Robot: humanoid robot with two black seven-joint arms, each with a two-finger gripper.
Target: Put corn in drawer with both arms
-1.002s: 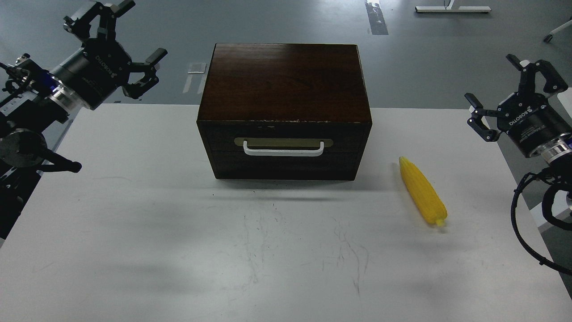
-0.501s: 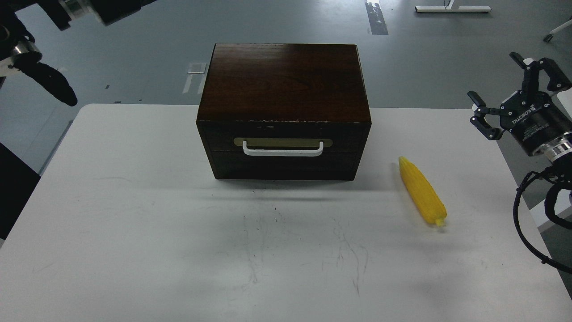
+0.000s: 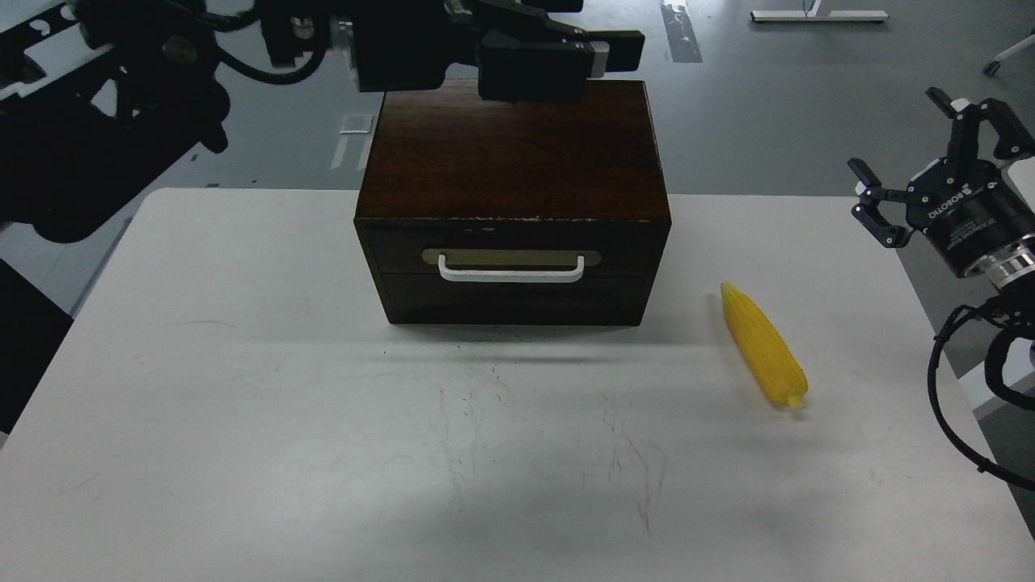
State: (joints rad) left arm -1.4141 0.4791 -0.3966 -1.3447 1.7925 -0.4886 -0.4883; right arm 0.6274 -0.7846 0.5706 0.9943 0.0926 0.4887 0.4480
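Observation:
The corn point(image 3: 764, 344) lies on the white table point(image 3: 242, 364) to the right of the dark brown box point(image 3: 513, 153), its tip pointing away from me. The drawer point(image 3: 511, 242) is closed, and its white bar handle point(image 3: 511, 270) faces me. My left arm reaches in from the upper left. Its gripper point(image 3: 558, 52) hovers over the back edge of the box top, dark and blurred, so its fingers cannot be told apart. My right gripper point(image 3: 906, 158) is open and empty, above the table's right edge, behind and to the right of the corn.
The box stands at the middle back of the table. A black cable point(image 3: 942, 404) loops down from my right arm past the table's right edge. Grey floor lies beyond the table.
My left arm has swung from the far left, up and across, so its gripper is now over the back of the box. My right gripper has drifted slightly up. Corn and box are unmoved.

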